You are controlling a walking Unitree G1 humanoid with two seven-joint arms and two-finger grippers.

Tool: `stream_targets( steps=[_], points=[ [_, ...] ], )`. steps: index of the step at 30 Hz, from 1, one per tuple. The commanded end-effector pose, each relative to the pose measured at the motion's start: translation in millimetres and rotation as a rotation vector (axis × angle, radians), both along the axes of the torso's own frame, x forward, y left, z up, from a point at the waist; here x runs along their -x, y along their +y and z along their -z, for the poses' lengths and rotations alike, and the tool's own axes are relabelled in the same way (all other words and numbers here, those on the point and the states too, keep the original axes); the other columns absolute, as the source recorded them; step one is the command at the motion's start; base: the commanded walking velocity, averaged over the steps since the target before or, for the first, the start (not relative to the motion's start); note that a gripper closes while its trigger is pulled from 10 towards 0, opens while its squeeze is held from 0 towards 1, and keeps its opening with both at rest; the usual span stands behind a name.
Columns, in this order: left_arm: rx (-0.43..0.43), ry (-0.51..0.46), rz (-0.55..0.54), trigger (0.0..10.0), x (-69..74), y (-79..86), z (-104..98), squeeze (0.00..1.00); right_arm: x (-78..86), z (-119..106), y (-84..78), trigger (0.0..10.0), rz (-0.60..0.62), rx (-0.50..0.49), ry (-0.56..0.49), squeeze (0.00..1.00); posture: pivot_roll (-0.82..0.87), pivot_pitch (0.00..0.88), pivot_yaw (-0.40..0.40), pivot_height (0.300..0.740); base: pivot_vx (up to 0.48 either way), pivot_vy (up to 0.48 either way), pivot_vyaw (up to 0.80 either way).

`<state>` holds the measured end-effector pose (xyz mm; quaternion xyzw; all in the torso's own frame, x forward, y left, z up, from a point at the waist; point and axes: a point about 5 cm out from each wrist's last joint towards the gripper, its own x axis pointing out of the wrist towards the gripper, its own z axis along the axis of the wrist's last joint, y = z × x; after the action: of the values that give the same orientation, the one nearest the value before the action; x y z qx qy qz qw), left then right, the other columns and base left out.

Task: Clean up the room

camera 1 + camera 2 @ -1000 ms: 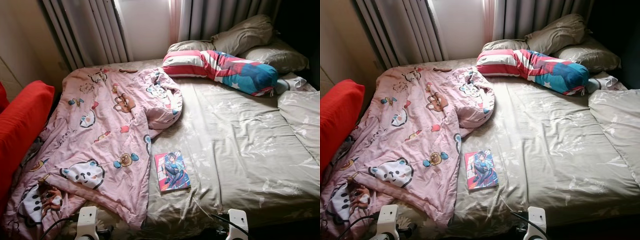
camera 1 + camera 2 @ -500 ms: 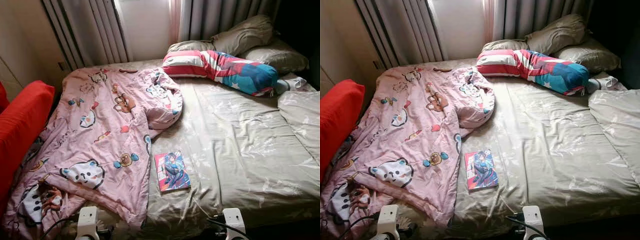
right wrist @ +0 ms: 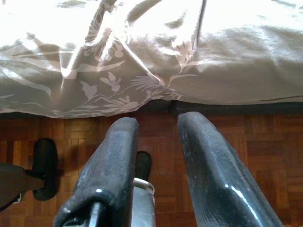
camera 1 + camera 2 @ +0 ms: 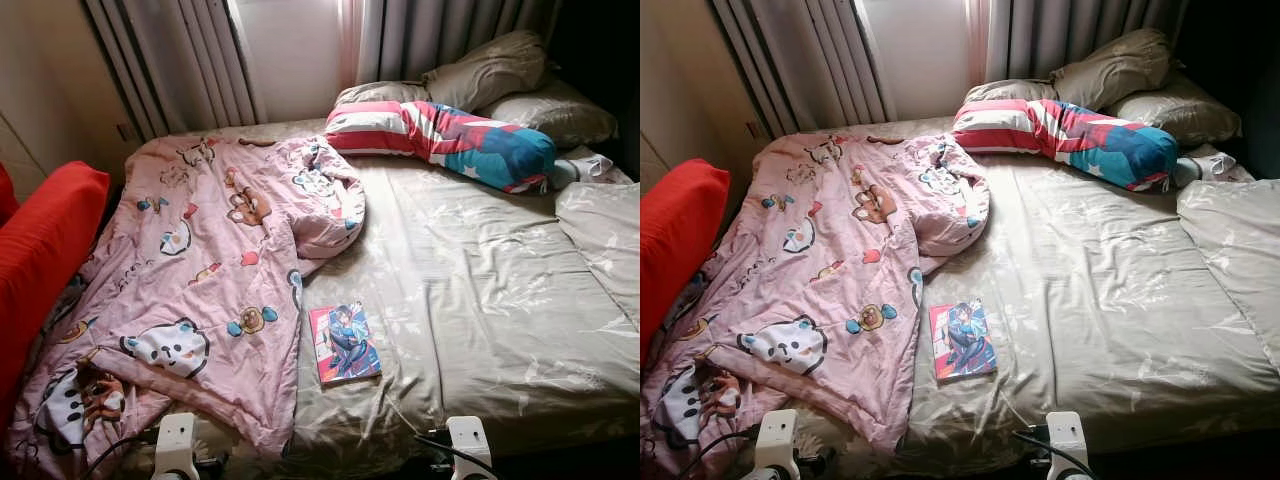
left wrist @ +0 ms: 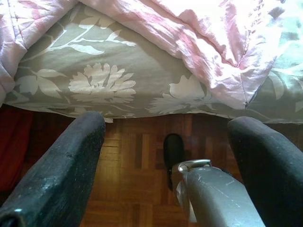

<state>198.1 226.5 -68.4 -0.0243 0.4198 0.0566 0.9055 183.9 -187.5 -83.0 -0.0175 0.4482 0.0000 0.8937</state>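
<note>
A book (image 4: 345,342) is lying at lower centre on the bed (image 4: 480,290), above both grippers; left gripper (image 5: 165,156) is hanging spread wide, right gripper (image 3: 158,142) narrowly parted, each holding nothing.

left arm: hung low, wrist pointed down | left gripper (image 5: 165,156): fingers (image 5: 57,170) spread wide apart, nothing between them | right arm: hung low, wrist pointed down | right gripper (image 3: 158,142): fingers (image 3: 111,170) a narrow gap apart, nothing held
</note>
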Motion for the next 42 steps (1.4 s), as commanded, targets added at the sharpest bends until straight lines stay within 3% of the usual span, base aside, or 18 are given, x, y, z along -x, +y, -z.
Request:
stream_targets(
  steps=[1, 9, 29, 35, 42],
  points=[
    [0.004, 0.021, -0.016, 10.0, 2.6, 1.7, 1.5, 0.00, -1.5, -0.5, 2.3, 10.0, -0.011, 0.002, -0.005, 0.00, 0.01, 0.000, 0.043, 0.740, 0.000, 0.000, 0.00],
    [0.006, 0.020, -0.017, 10.0, 2.2, 1.4, 1.3, 0.00, -2.2, -0.9, 2.3, 10.0, -0.011, 0.000, -0.010, 0.00, 0.01, 0.000, 0.042, 0.740, 0.061, 0.000, 0.52],
    [0.008, 0.019, -0.017, 10.0, 1.9, 1.1, 1.2, 0.00, -2.5, -1.1, 2.6, 10.0, -0.011, -0.008, -0.013, 0.00, 0.01, 0.000, 0.042, 0.740, 0.251, 0.000, 0.00],
    [0.007, 0.020, -0.014, 10.0, 2.4, 1.3, 1.5, 0.00, -2.2, -1.0, 3.0, 10.0, -0.015, -0.011, -0.014, 0.00, 0.01, 0.000, 0.043, 0.740, 0.250, 0.000, 0.61],
    [0.008, 0.013, -0.023, 10.0, 2.5, 1.5, 1.3, 0.00, -2.7, -1.6, 3.3, 10.0, 0.004, -0.027, -0.031, 0.00, 0.00, 0.000, 0.043, 0.740, 0.000, 0.000, 0.00]
  ],
)
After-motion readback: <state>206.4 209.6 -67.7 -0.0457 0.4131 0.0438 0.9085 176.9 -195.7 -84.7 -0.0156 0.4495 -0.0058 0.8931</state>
